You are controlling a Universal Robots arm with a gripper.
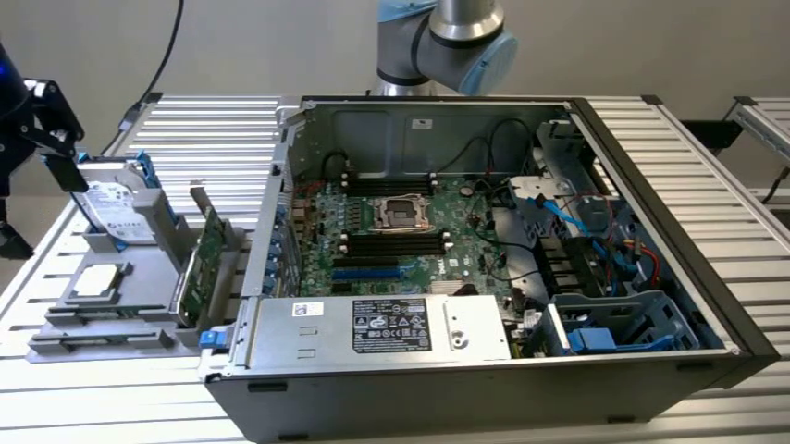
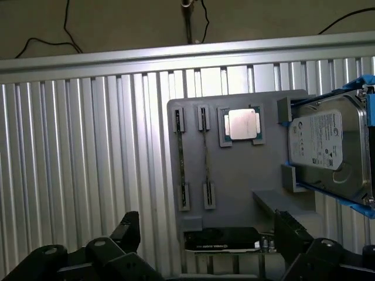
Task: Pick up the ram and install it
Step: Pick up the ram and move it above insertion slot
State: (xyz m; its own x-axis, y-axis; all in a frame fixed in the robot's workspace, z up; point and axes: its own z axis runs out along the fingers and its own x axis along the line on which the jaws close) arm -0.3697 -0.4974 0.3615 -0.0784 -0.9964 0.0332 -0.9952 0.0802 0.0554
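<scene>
Ribbed metal bench (image 2: pixel 88 146), grey tray (image 2: pixel 246 170) on it. Hand (image 2: pixel 206 234) hovered above the tray's edge, pointing down, fingers spread wide, holding nothing. Ram (image 2: pixel 205 158) stood edge-on in tray slots beside CPU (image 2: pixel 241 124).

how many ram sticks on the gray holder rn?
2. One ram stick stands on edge in the holder slot next to the CPU; the other ram stick in the slot beyond. Motherboard slots may hide more.
</scene>
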